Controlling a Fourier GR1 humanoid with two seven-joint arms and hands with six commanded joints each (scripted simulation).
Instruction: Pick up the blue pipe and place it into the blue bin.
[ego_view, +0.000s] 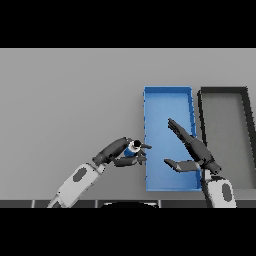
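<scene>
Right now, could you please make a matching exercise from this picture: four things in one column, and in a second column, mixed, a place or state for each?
Things:
1. blue pipe
2. blue bin
3. black bin
4. right hand

Places or states:
A. at the far right of the table
B. open, above the blue bin
C. held in the left hand
D. between the left hand and the black bin

Pairs: 1-C, 2-D, 3-A, 4-B

Surface: a plain grey table is seen across the whole view.
Furniture: a dark-rimmed grey bin is set at the right.
Light: the surface is lit evenly and softly.
</scene>
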